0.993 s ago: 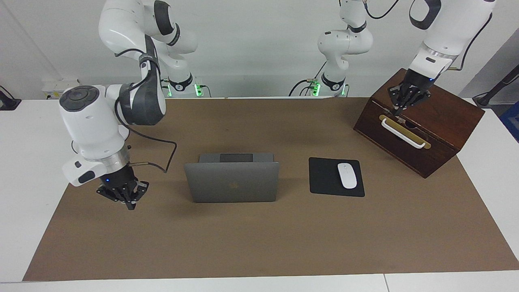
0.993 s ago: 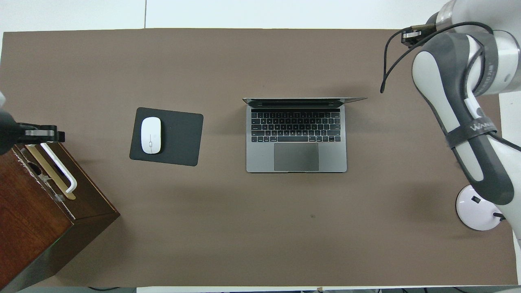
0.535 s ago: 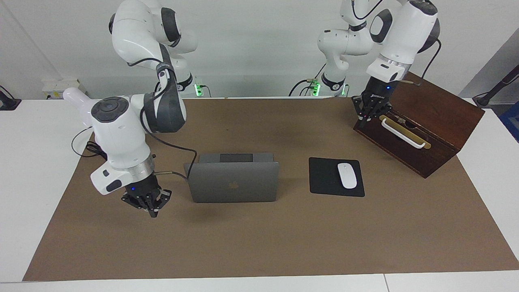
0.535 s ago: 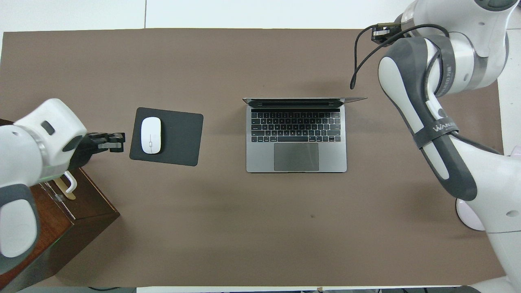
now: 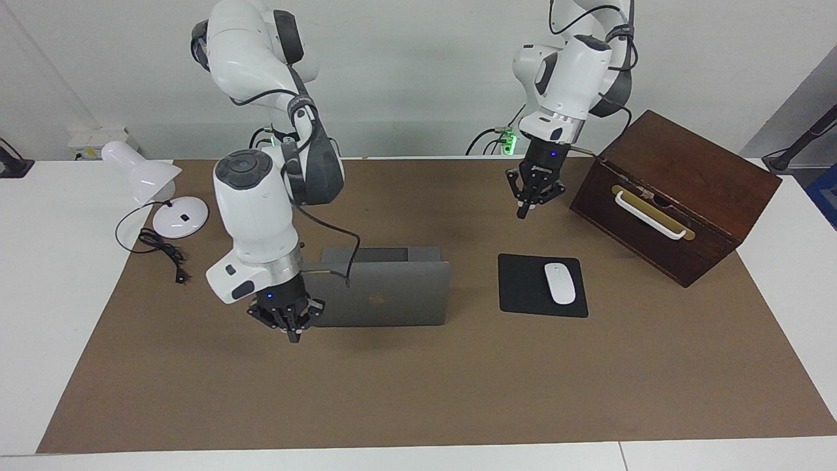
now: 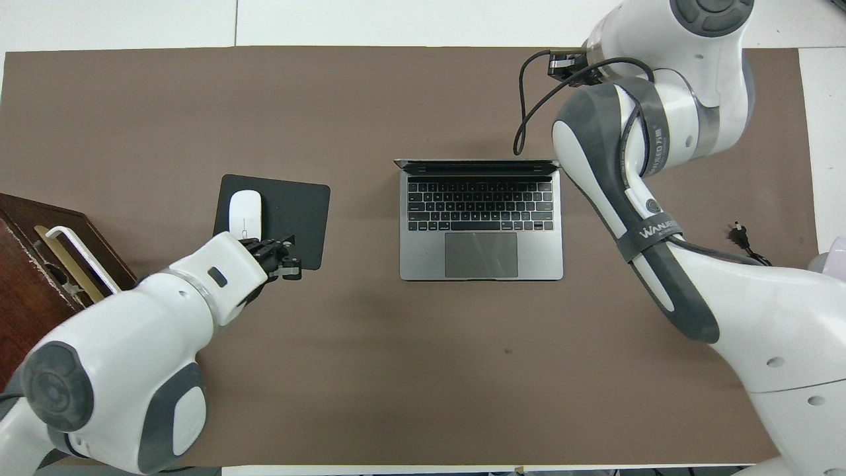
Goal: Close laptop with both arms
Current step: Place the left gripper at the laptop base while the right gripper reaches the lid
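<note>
Brown counter: open laptop between two bent arms, right gripper beside its lid, left gripper over the mat's bare stretch; both jaws shut.

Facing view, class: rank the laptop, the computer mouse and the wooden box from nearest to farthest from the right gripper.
From the right gripper:
1. Laptop, right beside it at mid-table.
2. Computer mouse, on its pad toward the left arm's end.
3. Wooden box, at the left arm's end of the table.
</note>
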